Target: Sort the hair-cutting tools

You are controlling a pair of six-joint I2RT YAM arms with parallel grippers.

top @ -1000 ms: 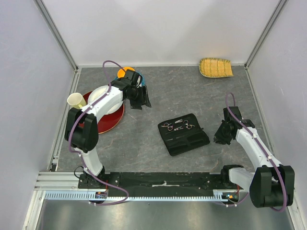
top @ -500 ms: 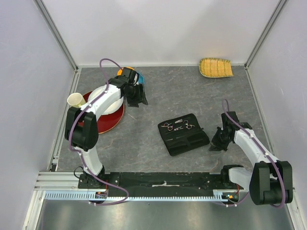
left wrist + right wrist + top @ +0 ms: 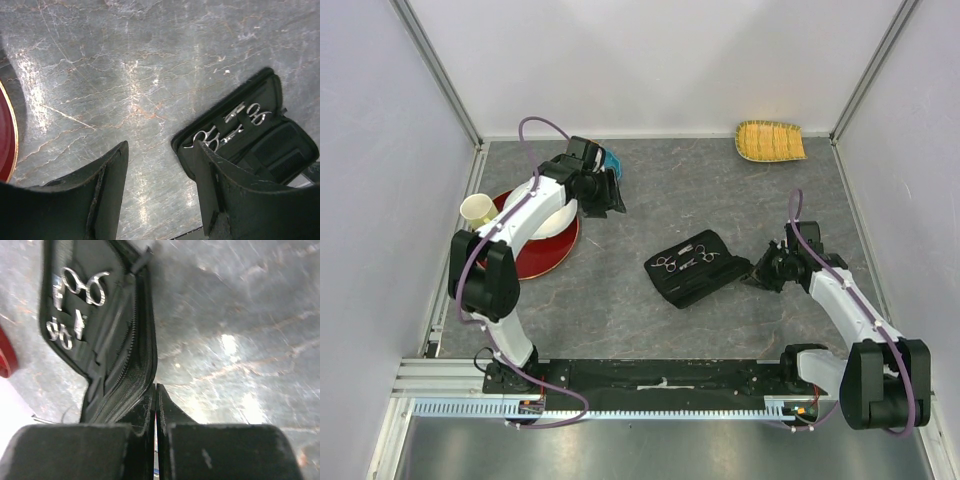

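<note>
The black zip case (image 3: 698, 272) lies open mid-table, its right half tilted up. Two silver scissors (image 3: 668, 263) (image 3: 704, 257) sit strapped in its far half. They also show in the left wrist view (image 3: 205, 138) (image 3: 254, 113) and in the right wrist view (image 3: 88, 287) (image 3: 61, 332). I cannot make out the combs. My right gripper (image 3: 758, 275) (image 3: 156, 388) is shut and seems to pinch the case's zipper edge (image 3: 131, 365) between the fingers. My left gripper (image 3: 605, 200) (image 3: 161, 148) is open and empty, above bare table to the case's far left.
A red plate (image 3: 542, 258) with a white bowl (image 3: 532, 196) and a pale cup (image 3: 475, 208) stands at the left, under the left arm. A teal object (image 3: 611, 162) sits behind the left gripper. A yellow woven basket (image 3: 770, 140) is at the back right.
My right gripper has moved left to the case's right edge; the case has slid left and its right half has tipped up. My left gripper has drawn back slightly to the left.
</note>
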